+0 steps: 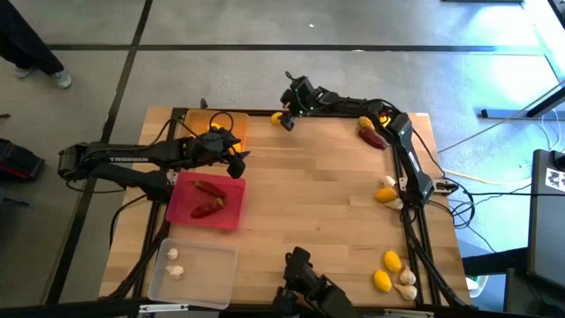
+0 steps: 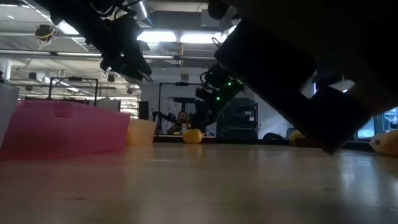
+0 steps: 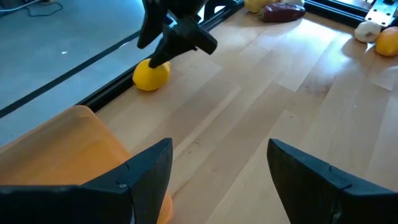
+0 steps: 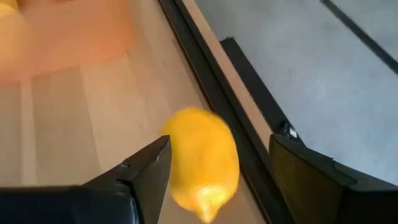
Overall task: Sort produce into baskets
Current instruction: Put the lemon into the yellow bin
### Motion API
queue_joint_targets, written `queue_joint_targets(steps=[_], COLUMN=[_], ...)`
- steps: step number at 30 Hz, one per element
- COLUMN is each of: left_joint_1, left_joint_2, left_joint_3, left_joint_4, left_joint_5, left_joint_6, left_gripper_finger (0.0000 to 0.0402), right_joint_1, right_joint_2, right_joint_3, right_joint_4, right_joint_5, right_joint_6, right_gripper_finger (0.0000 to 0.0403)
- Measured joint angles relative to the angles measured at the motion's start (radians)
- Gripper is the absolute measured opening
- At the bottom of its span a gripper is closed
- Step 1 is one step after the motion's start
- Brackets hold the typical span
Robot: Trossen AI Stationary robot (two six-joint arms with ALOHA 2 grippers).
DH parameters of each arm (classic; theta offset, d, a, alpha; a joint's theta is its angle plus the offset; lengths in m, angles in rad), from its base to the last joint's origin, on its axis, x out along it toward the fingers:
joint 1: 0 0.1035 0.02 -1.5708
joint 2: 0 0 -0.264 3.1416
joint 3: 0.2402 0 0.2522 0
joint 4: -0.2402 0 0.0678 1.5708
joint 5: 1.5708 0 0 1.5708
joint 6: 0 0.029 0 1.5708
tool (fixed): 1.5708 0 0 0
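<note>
A: Right, start big: a concrete floor with dark seams all round, and the pale wooden table (image 1: pixel 300 185) set in a black frame rail. At table height the room behind shows ceiling lights, dark racks, and a person seated far off.

B: And the arms?

A: The left arm reaches in from the left side, its gripper (image 1: pixel 235 164) hanging over the gap between the orange basket (image 1: pixel 231 126) and the red-pink basket (image 1: pixel 208 200). Its fingers (image 3: pixel 148 168) stand apart with nothing between them.

B: The right one?

A: It stretches along the far edge from the right side. The right gripper (image 1: pixel 288 115) sits at a lemon (image 1: pixel 277 116) lying on the wood against the far rail. In its wrist view the jaws are spread, one finger (image 4: pixel 144 163) right beside the fruit, the other out over the rail. No squeeze on it that I can see.

B: Baskets?

A: Orange at the far left corner, mostly under the left arm. Red-pink just nearer, holding two dark red peppers (image 1: pixel 210 188). The clear basket (image 1: pixel 196 276) at the near left corner has two garlic bulbs (image 1: pixel 174 254) at its left side.

B: Loose produce?

A: All down the right edge. A lemon and a pepper (image 1: pixel 374 139) at the far right corner, a lemon with garlic (image 1: pixel 386 194) halfway down, and two lemons plus garlic (image 1: pixel 382 281) at the near right corner.
</note>
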Motion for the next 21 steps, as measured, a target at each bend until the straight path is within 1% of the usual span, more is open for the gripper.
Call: queue_joint_targets(steps=[6,14,21], left_joint_1=[0.000,0.000,0.000], left_joint_2=[0.000,0.000,0.000], left_joint_3=[0.000,0.000,0.000], left_joint_4=[0.000,0.000,0.000], left_joint_5=[0.000,0.000,0.000], left_joint_6=[0.000,0.000,0.001], left_gripper_finger=[0.0258,0.0258,0.0258], right_joint_1=[0.004,0.003,0.003], right_joint_2=[0.001,0.001,0.001], right_joint_3=[0.000,0.000,0.000], right_joint_4=[-0.016,-0.017,-0.015], right_joint_5=[0.030,0.026,0.019], right_joint_6=[-0.025,-0.048,-0.069], right_gripper_finger=[0.0244,0.0211,0.0205])
